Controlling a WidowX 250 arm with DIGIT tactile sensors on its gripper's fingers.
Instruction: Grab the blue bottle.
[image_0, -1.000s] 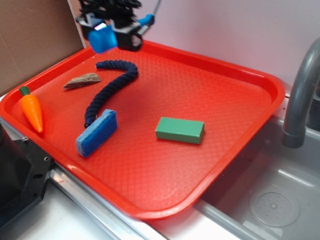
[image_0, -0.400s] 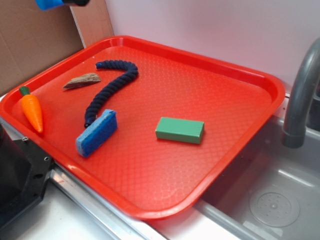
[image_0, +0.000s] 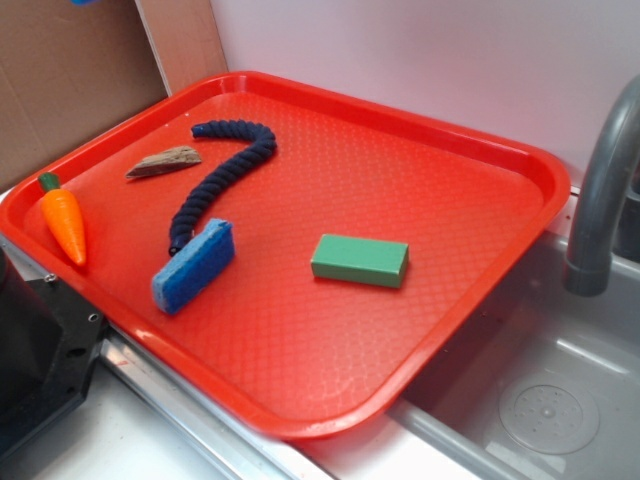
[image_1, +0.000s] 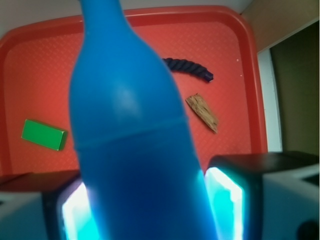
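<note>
Exterior view: the arm has risen out of the picture with the bottle; only a blue sliver remains at the top left edge

Since a second ago the gripper, which hung over the tray's (image_0: 520, 160) far left corner, has gone. Left to right, unmoved, lie the carrot (image_0: 63, 222), wood chip (image_0: 164, 161), rope (image_0: 222, 176), sponge (image_0: 193, 264) and green block (image_0: 360, 260), with wide bare tray right of the block up to the rim, then the faucet (image_0: 600, 200) and sink (image_0: 560, 390). In the wrist view the gripper (image_1: 150, 205) is clamped on the blue bottle (image_1: 130, 125), a pad (image_1: 225, 197) on each side, neck pointing away, high above the tray
</note>
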